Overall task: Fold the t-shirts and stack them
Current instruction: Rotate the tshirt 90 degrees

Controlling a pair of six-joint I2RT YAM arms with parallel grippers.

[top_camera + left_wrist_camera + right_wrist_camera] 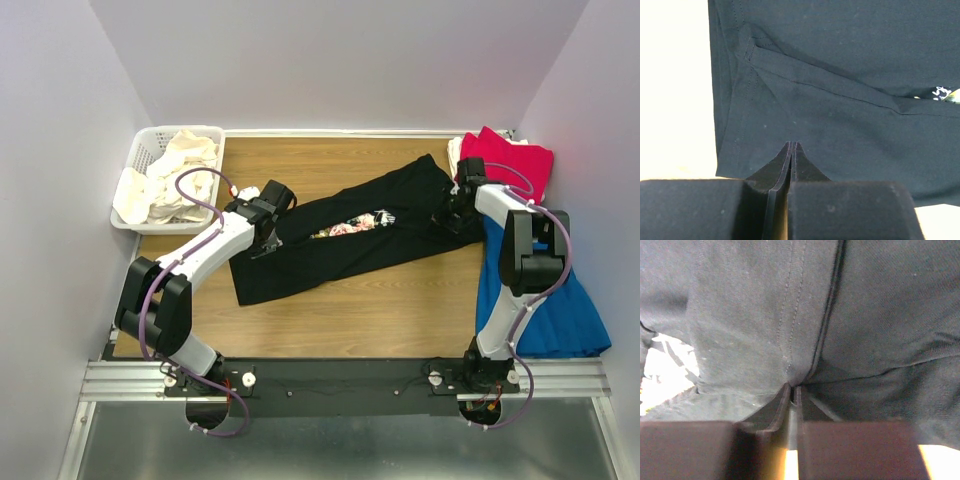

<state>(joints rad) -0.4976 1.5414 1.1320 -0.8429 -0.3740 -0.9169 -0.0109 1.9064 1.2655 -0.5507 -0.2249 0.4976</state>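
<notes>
"So, where's the black shirt?"
"Spread on the table under my grippers. My left gripper is shut above it and my right gripper pinches an edge. I should keep it flat on the table for folding."

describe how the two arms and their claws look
The left arm and right arm have white shells with black joints, and a purple-grey cable loops along each. The left claw and right claw are black, tapering to wedge tips.
</notes>
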